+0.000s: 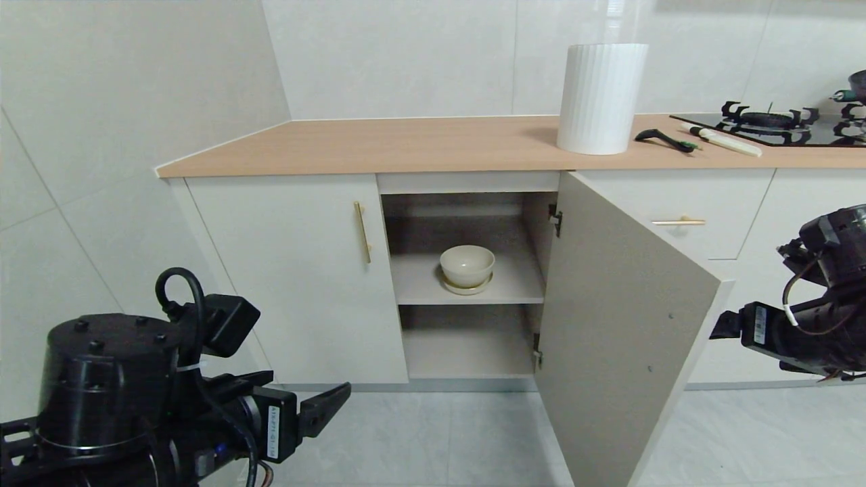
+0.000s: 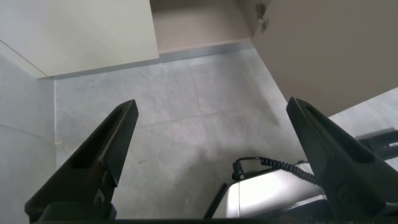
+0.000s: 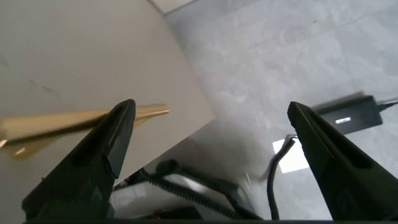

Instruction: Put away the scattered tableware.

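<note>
A cream bowl (image 1: 467,265) rests on a small plate (image 1: 465,287) on the upper shelf (image 1: 419,284) of the open cabinet. The cabinet door (image 1: 622,318) stands swung out toward me. My right gripper (image 1: 725,326) (image 3: 212,109) is open just outside the door's free edge, and the door's gold handle (image 3: 81,124) lies close to one finger. Low at the left, my left gripper (image 1: 304,400) (image 2: 211,109) hangs open and empty over the grey floor (image 2: 186,124), in front of the closed left door (image 1: 298,270).
On the wooden counter (image 1: 406,145) stand a tall white ribbed container (image 1: 601,98), a black-handled tool (image 1: 666,140) and a cream-handled tool (image 1: 720,141). A gas hob (image 1: 771,125) sits at the far right. The lower shelf (image 1: 467,352) is bare.
</note>
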{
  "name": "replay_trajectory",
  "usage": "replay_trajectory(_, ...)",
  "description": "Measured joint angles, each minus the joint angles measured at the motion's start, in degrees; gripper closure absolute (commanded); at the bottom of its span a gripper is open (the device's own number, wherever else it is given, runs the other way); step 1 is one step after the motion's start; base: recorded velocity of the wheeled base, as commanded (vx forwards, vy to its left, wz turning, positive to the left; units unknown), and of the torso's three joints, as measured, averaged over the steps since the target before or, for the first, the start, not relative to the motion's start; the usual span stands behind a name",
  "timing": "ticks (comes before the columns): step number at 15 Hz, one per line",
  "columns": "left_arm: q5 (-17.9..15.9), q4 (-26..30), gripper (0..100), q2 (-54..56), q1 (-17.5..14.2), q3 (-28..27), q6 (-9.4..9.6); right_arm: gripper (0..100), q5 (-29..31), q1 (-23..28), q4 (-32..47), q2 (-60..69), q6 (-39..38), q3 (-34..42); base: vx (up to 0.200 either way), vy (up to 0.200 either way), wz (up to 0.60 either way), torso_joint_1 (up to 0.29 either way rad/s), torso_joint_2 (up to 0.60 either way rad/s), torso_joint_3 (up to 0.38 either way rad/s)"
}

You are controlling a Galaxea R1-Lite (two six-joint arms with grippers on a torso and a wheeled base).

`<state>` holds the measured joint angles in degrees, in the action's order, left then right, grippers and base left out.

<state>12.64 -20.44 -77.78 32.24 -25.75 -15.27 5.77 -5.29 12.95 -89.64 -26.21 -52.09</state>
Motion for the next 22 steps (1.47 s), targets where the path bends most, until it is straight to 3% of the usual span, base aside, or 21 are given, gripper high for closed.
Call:
replay_trajectory(5,-0.1,0.0,0,0.2,-0.5,-0.4,0.04,0,-0.1,-5.4,-0.6,-0.4,-1.1,-0.1,0.0,0.0,0.0,0.0,0.0,0.0)
replay_trajectory(9,-0.2,0.6,0,0.9,-1.7,-0.7,0.33,0,-1.5,-11.9,-11.1,-3.0,1.0,-0.7,0.0,0.0,0.0,0.0,0.0,0.0)
replay_trajectory(12,0.0,0.1,0,1.1,-2.7,-1.5,0.11,0,-1.6,-16.6,-14.6,-7.7,3.9,-2.5,0.0,0.0,0.0,0.0,0.0,0.0)
replay_trajectory(16,-0.3,-2.3,0,1.6,-3.0,-1.7,0.01,0,-1.6,-21.4,-15.4,-15.8,5.4,-9.2,0.0,0.0,0.0,0.0,0.0,0.0)
replay_trajectory(22,-0.6,-2.1,0,0.9,-3.1,-1.6,0.0,0,-1.7,-22.9,-17.3,-26.2,5.6,-19.8,0.0,0.0,0.0,0.0,0.0,0.0)
